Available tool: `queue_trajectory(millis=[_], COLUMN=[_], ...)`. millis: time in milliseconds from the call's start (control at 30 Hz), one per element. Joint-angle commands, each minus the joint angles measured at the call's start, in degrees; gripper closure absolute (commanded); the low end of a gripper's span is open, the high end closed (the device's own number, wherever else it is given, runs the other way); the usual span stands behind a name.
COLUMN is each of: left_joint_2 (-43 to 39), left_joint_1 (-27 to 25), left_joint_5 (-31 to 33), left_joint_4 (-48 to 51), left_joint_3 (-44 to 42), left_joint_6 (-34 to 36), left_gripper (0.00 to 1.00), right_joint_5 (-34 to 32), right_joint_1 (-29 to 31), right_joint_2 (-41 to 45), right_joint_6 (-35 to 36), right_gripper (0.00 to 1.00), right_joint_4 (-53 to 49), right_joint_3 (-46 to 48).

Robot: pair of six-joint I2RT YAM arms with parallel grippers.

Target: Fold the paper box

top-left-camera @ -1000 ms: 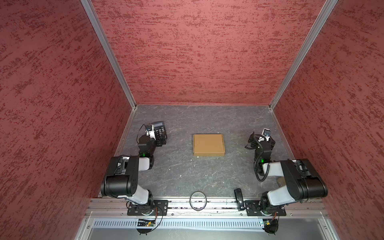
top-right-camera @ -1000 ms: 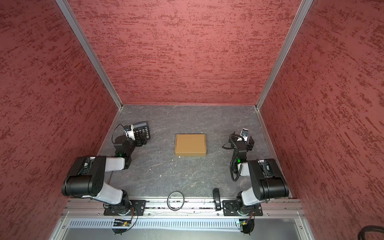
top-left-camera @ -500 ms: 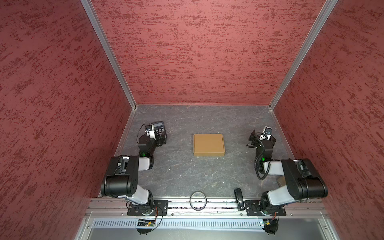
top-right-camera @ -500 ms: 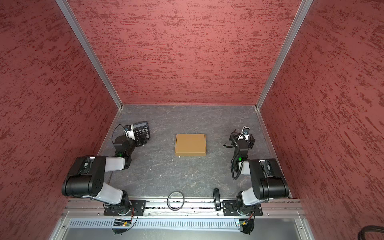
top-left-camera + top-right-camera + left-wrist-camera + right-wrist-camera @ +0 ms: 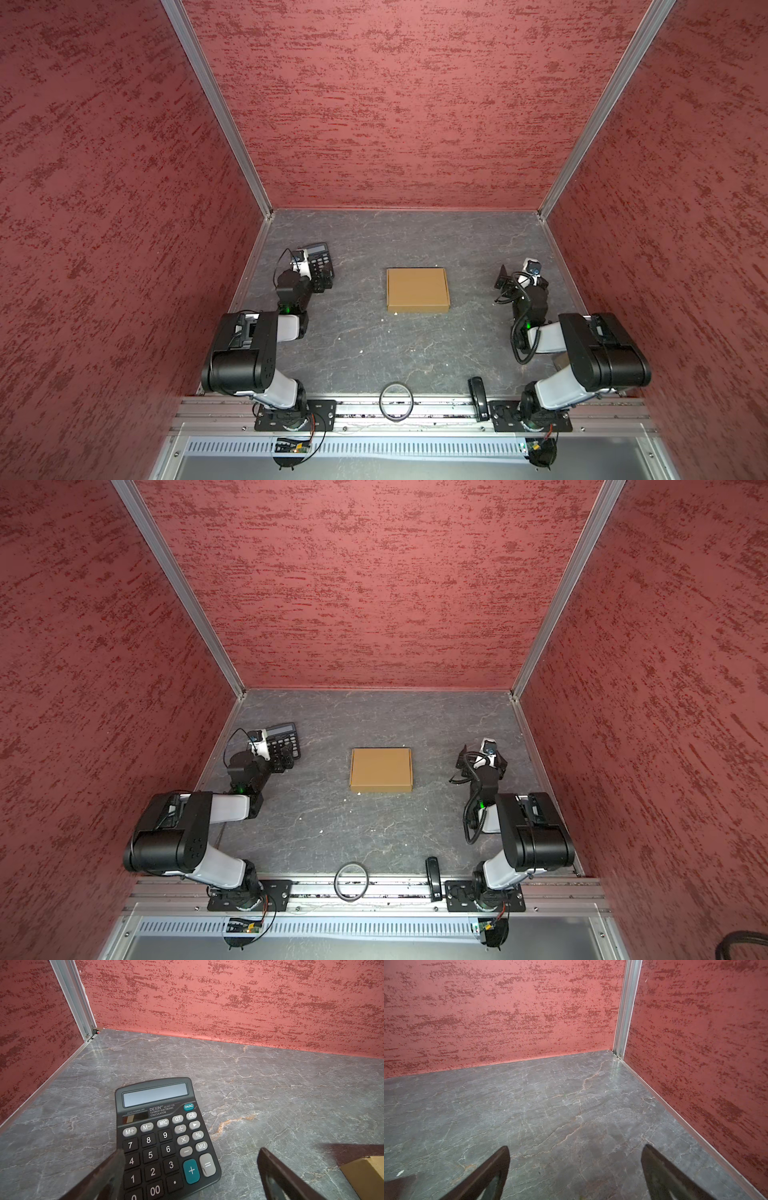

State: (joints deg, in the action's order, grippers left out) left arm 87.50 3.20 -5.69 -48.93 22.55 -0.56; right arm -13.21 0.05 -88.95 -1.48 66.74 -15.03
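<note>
The paper box (image 5: 417,289) (image 5: 381,769) is a closed, shallow tan cardboard box lying flat in the middle of the grey floor; neither gripper touches it. One of its corners (image 5: 367,1176) shows in the left wrist view. My left gripper (image 5: 322,283) (image 5: 284,762) (image 5: 191,1150) hangs open low over the black calculator (image 5: 318,257) (image 5: 282,734) (image 5: 158,1126), left of the box, with nothing held. To the right of the box my right gripper (image 5: 521,282) (image 5: 482,762) (image 5: 575,1147) is open over bare floor, empty.
Red textured walls (image 5: 395,104) close in the back and both sides. A black ring (image 5: 396,401) and a small black bar-shaped object (image 5: 478,397) lie at the front edge by the rail. Both arm bases sit at the front corners.
The right wrist has shifted very slightly. The left arm, the box and the calculator have stayed put.
</note>
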Motion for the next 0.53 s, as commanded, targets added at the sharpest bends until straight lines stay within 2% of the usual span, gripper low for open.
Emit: queue_trajectory(millis=[0, 500], left_joint_2=[0.22, 0.44], left_joint_1=[-0.12, -0.29], left_joint_5=[-0.11, -0.1], left_joint_4=[-1.26, -1.66], left_joint_3=[-0.48, -0.7], left_joint_6=[0.63, 0.78], left_gripper=[0.0, 0.0], right_joint_5=[1.15, 1.21], right_joint_1=[-0.26, -0.28], right_joint_2=[-0.2, -0.21], right_joint_6=[0.41, 0.4], right_gripper=[0.01, 0.01], right_joint_4=[3.24, 2.8], right_joint_3=[0.26, 0.16])
